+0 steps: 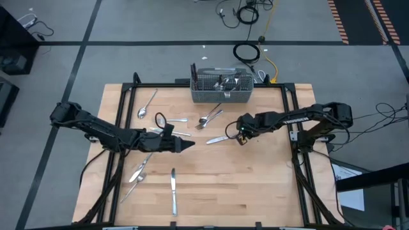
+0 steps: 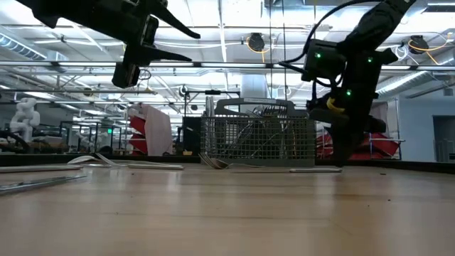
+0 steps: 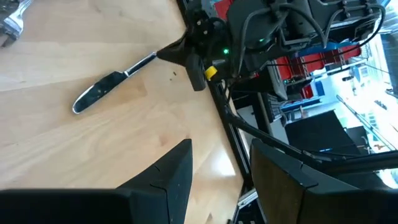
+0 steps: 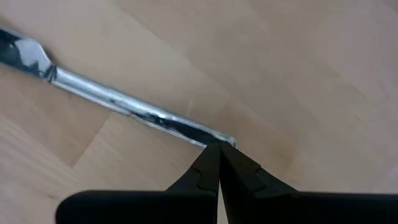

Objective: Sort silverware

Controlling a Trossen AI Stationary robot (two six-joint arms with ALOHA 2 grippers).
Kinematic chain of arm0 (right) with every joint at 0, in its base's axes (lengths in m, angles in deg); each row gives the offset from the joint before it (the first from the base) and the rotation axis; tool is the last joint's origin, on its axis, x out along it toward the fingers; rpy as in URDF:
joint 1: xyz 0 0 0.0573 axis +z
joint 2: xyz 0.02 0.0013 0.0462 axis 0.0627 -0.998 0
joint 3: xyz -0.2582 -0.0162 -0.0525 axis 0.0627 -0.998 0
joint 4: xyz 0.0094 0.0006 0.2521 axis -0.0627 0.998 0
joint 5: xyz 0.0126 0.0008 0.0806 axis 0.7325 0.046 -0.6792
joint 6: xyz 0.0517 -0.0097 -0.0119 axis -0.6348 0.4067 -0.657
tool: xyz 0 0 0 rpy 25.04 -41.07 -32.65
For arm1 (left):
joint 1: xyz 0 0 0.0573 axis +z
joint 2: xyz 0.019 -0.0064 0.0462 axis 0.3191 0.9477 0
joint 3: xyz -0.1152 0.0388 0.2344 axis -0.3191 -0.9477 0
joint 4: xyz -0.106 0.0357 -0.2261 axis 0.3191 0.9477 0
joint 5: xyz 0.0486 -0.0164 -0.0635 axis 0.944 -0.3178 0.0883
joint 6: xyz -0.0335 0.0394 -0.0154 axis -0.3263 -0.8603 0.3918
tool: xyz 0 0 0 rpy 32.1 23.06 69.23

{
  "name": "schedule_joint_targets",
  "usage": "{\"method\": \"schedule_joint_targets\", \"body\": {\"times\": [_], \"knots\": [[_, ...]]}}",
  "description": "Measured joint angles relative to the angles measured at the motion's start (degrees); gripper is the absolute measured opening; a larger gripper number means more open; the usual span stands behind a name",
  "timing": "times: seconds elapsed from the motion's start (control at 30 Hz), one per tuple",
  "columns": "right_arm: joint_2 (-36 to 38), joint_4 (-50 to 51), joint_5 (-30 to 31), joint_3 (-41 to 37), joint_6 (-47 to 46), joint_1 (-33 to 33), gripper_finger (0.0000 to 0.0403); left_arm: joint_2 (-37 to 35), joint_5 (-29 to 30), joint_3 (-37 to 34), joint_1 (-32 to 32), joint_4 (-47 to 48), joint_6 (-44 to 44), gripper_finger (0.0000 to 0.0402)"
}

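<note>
One table knife (image 1: 217, 138) lies flat on the wooden counter (image 1: 255, 185), middle-right, in front of the wire basket (image 1: 221, 89). Right gripper (image 1: 241, 137) is down at the knife's handle end, fingers (image 4: 214, 171) clenched together, tips touching the handle tip; cannot tell if anything is pinched. Left gripper (image 1: 189, 145) hovers above the counter centre-left, fingers (image 3: 168, 177) parted, holding nothing. More silverware is scattered: spoon (image 1: 147, 105) far left, knife (image 1: 173, 190) near the front edge, fork (image 1: 137, 174) front-left. Some pieces stand in the basket.
</note>
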Motion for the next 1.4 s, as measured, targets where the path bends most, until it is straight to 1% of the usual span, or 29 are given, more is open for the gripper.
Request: {"method": "schedule_joint_targets", "body": {"times": [0.2,0.43,0.57,0.83,1.0,1.1,1.2,1.27,1.33,1.4], "knots": [[0.0,-1.24,0.36,-0.04,1.19,0.23,0.0,0.0,0.41,0.0,0.74,-1.28,-1.3,0.0164],[0.0,-1.31,1.08,-0.04,2.34,-0.54,0.0,0.0,0.52,0.0,3.24,-1.17,-2.06,0.0164],[0.0,-1.3,1.11,-0.04,2.54,-0.98,0.0,0.0,-1.34,0.0,4.49,-1.1,-3.2,0.0164],[0.23,-5.82,0.67,-4.18,-0.93,-0.44,0.0,0.0,-2.66,0.0,5.64,-1.08,-4.43,0.0164],[0.22,-6.08,0.42,-4.37,-2.22,-0.43,0.0,0.76,-2.64,0.0,5.66,-0.62,-5.31,0.0164],[0.17,-6.57,0.27,-4.43,-3.19,-0.43,0.0,3.17,-2.64,0.0,5.64,0.98,-2.31,0.0164],[0.15,-7.14,0.11,-4.48,-3.78,-0.43,0.0,7.94,-2.72,0.0,5.62,3.41,3.96,0.0164],[0.09,-7.62,0.01,-4.48,-3.88,-0.41,0.0,12.13,-3.36,0.0,5.46,3.07,9.51,0.0164],[0.07,-7.77,-0.14,-4.5,-3.88,-0.41,0.0,16.7,-4.58,0.0,5.46,-0.66,12.88,0.0164],[0.07,-7.84,-0.14,-4.54,-3.88,-0.41,0.0,21.38,-5.82,0.0,5.46,-8.03,14.27,0.0164]]}}
